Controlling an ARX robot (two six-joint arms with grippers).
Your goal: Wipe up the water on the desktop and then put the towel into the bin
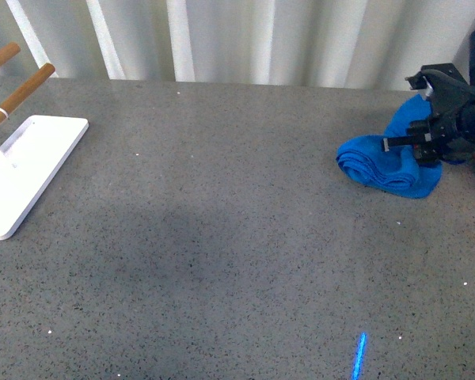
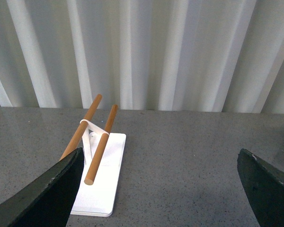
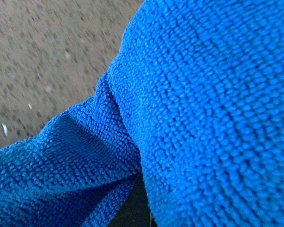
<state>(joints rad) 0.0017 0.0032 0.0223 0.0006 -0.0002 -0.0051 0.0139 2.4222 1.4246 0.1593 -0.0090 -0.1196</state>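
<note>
The bright blue towel point(image 1: 384, 162) lies bunched on the speckled dark grey desktop point(image 1: 222, 237) at the far right. My right gripper point(image 1: 429, 136) is shut on the towel's right part. In the right wrist view the towel point(image 3: 203, 109) fills almost the whole picture and hides the fingers. My left gripper point(image 2: 163, 189) is open above bare desktop point(image 2: 180, 161), with its dark fingers point(image 2: 47, 194) wide apart and nothing between them. No water shows on the surface. The bin is partly in view at the right edge.
A flat white stand point(image 1: 20, 170) with wooden rods point(image 1: 16, 95) stands at the left edge; the left wrist view shows this stand point(image 2: 102, 179) ahead of the left finger. White corrugated panels point(image 1: 245, 39) back the desktop. A blue light streak point(image 1: 359, 356) lies near the front edge.
</note>
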